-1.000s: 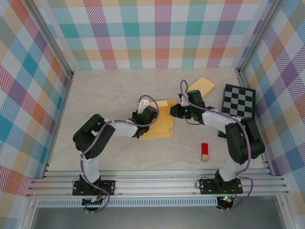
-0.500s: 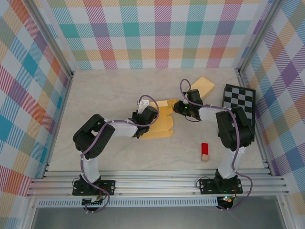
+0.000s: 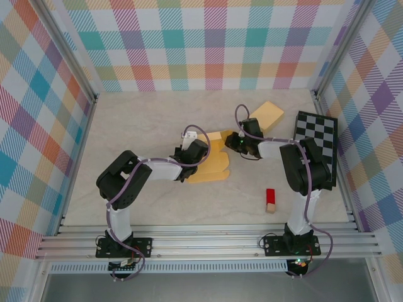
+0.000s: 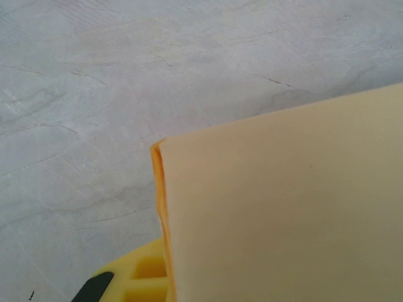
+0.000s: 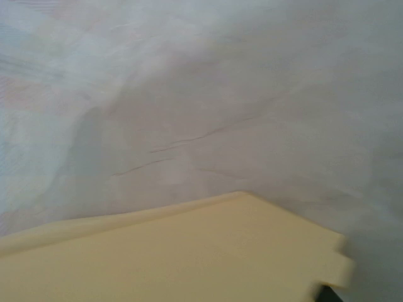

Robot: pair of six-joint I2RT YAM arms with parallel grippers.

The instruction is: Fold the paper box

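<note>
paper box [image 3: 217, 165]: flat tan blank lying mid-desk between the two arms, far flap lifted a bit off the desk [image 3: 145, 119]
left fingers [image 4: 135, 284]: closed down tight on the blank's left edge, with the sheet lying right over the yellow finger
right fingers [image 3: 238, 141]: narrow, and they look pinched on the notched top-right flap, though the pinch itself is hidden
risk 1: with both arms gripping the same thin sheet, pulling apart could tear or crease it off the score line
risk 2: the right's hold is near the flap's edge, so I'd guess it slips out as the flap swings over
risk 3: the flat part isn't pinned, so the whole blank could slide
count: 1 paper box, 1 loose tan slab [image 3: 267, 114], 1 checkerboard [image 3: 315, 135], 1 red block [image 3: 270, 197], 2 arms
</note>
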